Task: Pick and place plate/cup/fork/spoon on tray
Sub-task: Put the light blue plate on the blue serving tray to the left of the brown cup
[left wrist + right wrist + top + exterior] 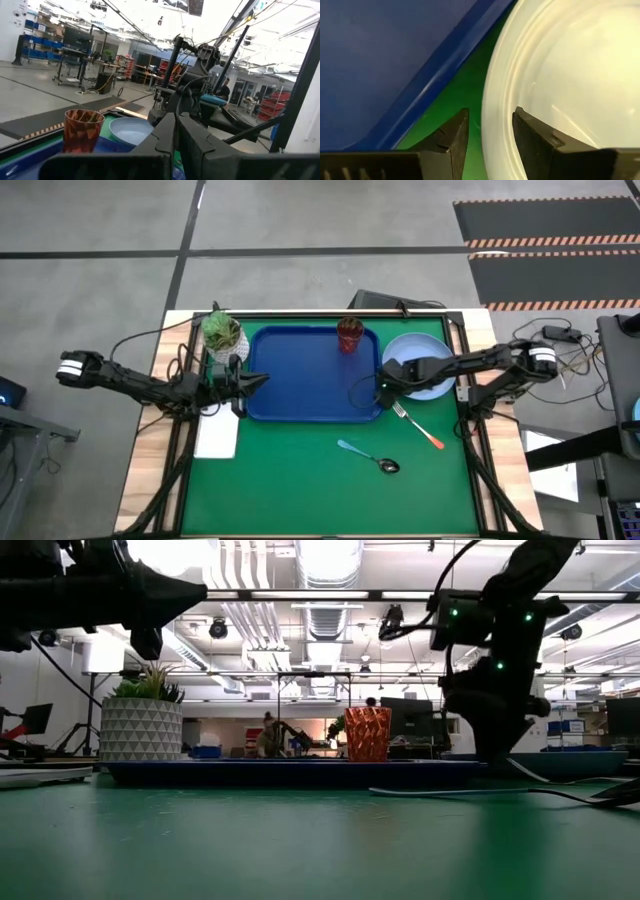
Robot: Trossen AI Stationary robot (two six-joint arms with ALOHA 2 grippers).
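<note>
One of four table pieces already stands on the tray (pixel 300 375): the cup (pixel 350 335), upright near the tray's far edge. Nearest the viewer, still outside the tray on the green mat (pixel 320 480), lie the spoon (pixel 368 456) and, a little farther back and closer to the tray's near right corner, the fork (pixel 417 425). Just beyond them, the right tool (pixel 384 391) is down at the tray's right rim, its fingers (pixel 532 135) partly open and straddling the edge of the plate (pixel 428 345), which sits on the mat just beside the tray, not yet lifted. The step in hand appears to be the plate pick-up. The next move likely calls for the fingers to close on that thin rim, then raise the plate clear of the tray's raised edge and carry it over to open tray floor, keeping clear of the cup. On the tray's opposite side, the left tool (pixel 255 379) waits pinched together and empty, its tip over the left rim, with a potted plant (pixel 222 333) just off the tray's far left corner.
</note>
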